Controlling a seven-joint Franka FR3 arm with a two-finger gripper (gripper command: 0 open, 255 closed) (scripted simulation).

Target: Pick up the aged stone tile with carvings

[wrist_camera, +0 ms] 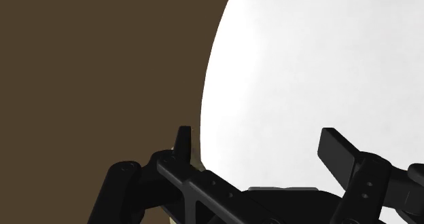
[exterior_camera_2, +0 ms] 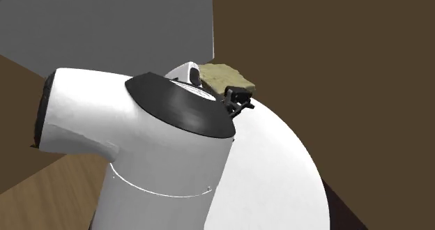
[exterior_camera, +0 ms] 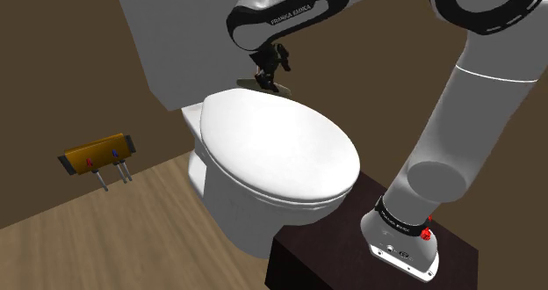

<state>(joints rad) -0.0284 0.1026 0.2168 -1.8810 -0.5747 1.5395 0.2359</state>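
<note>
The stone tile (exterior_camera_2: 222, 75) is an olive-tan slab lying at the back of the closed white toilet lid (exterior_camera: 272, 148), close to the tank. In the shoulder view only a thin edge of the tile (exterior_camera: 266, 87) shows under my black gripper (exterior_camera: 269, 72), which hangs just above it. In the second exterior view the gripper (exterior_camera_2: 238, 100) sits at the tile's near edge, partly hidden behind my arm. In the wrist view the gripper (wrist_camera: 258, 148) is open, with the white lid between its fingers (wrist_camera: 183, 144). A sliver of the tile (wrist_camera: 198, 164) shows beside one finger.
The white toilet tank (exterior_camera: 162, 42) rises behind the lid against a brown wall. A wooden wall fitting with pegs (exterior_camera: 97, 154) hangs at the shoulder view's left. A wood floor (exterior_camera: 105, 235) lies below, and the dark stand (exterior_camera: 334, 262) is at the lower right.
</note>
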